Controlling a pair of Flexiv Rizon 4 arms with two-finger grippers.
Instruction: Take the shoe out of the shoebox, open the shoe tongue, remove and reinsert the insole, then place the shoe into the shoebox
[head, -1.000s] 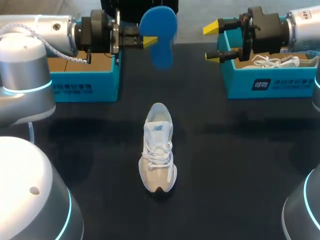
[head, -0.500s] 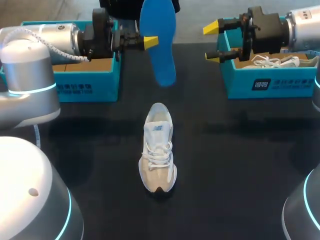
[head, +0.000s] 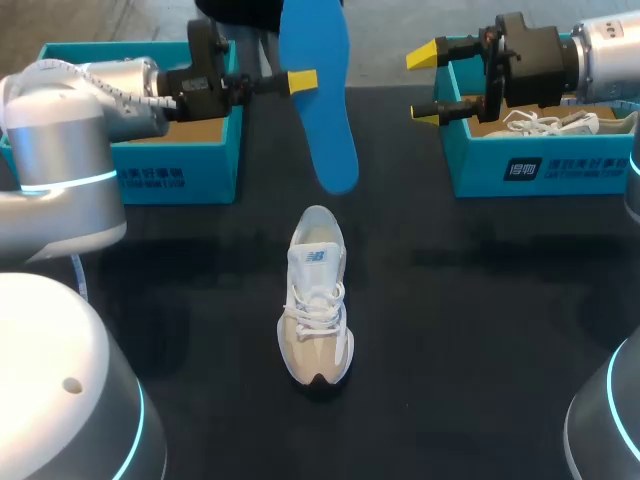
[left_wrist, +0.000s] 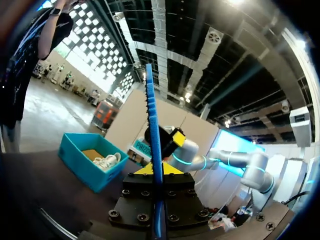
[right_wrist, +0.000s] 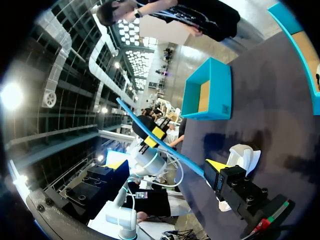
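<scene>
Insole out, reinsertion pending by my reckoning: left tool (head: 300, 80) is clamping the blue insole (head: 320, 110), hanging it above the surface (head: 480, 330) just beyond the shoe (head: 317, 295), right tool (head: 425, 82) idling wide open, empty, beyond the shoe's right; next is calling for threading the insole into the shoe's mouth.

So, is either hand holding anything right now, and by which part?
Left hand pinches the flat blue foam insole by one long edge; right hand holds nothing.

At the head view's upper edge the blue insole (head: 320, 120) is cut off. The left arm (head: 90, 80) hides much of the left shoebox (head: 170, 178), and the right shoebox (head: 580, 170) runs past the right edge.
</scene>
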